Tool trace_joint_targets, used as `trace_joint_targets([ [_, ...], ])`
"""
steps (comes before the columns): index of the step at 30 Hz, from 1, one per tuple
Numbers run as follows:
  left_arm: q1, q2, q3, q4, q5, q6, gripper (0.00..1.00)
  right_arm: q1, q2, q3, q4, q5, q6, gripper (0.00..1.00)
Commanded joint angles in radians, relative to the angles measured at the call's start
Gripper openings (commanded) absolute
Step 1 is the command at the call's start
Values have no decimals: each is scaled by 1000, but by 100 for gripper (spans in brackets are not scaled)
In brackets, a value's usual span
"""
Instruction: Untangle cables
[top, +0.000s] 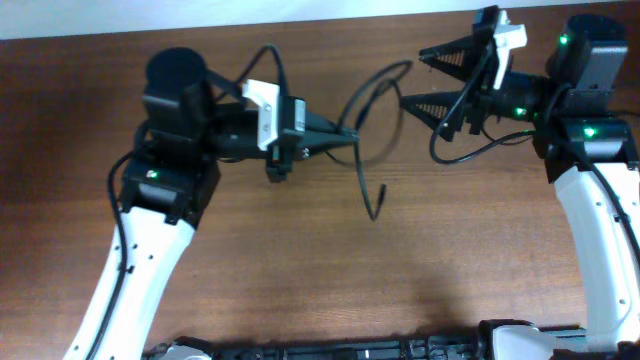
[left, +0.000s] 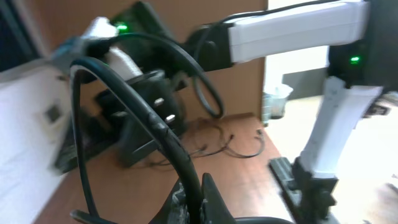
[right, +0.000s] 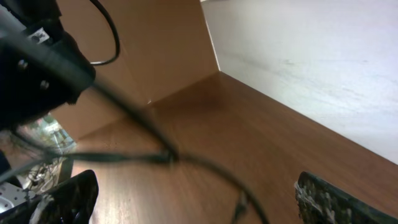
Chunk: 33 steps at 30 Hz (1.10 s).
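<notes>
left tool (top: 350, 138): clamped on cables (top: 376, 210) | right tool (top: 412, 77): spread wide, empty | risk: pulling apart may tighten the loop; right closure may miss thin strand

**Left arm** (top: 135, 270): white lower link, black joint housings (top: 178, 85), one green light (top: 152, 175) on its black collar, and a thin black wire (top: 120, 240) along the white shell. Just behind the left gripper (top: 350, 139), which is black and tapering, sits a white bracket (top: 262, 100).

**Right arm** (top: 590, 230): same white link and black housings. The right gripper (top: 411, 78) has black triangular fingers (right: 323, 198) with rough-textured pads. Behind it are a white mount (top: 510, 38) and green lamps (top: 590, 131).
</notes>
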Motion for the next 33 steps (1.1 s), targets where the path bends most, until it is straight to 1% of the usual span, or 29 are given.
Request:
trace_joint_targets([
  [1,-46,15,8,5,50,-10,0,29,-11,5,21,58,-10,99],
  [4,-65,18,8,5,51,-12,0,31,-11,5,26,136,-9,99],
  [8,-69,18,8,5,90,-58,0,29,-11,4,8,436,37,99],
  [9,-69,18,8,5,113,-77,0,29,-10,4,4,523,51,99],
  [11,-69,18,8,6,173,-77,0,29,-10,4,-11,658,56,99],
  [14,-69,18,8,4,251,-83,0,29,-8,4,-29,837,118,99],
  [18,-69,18,8,2,251,-148,0,29,-1,4,-39,950,126,99],
  [20,-69,18,8,3,251,-153,0,28,0,4,-49,998,126,99],
  [27,-69,4,8,9,251,-178,0,14,0,4,-113,1281,152,99],
  [30,-52,1,8,28,251,-178,0,-27,0,4,-132,1296,156,99],
  [33,10,-2,8,28,251,-188,0,-70,0,4,-150,1295,182,99],
])
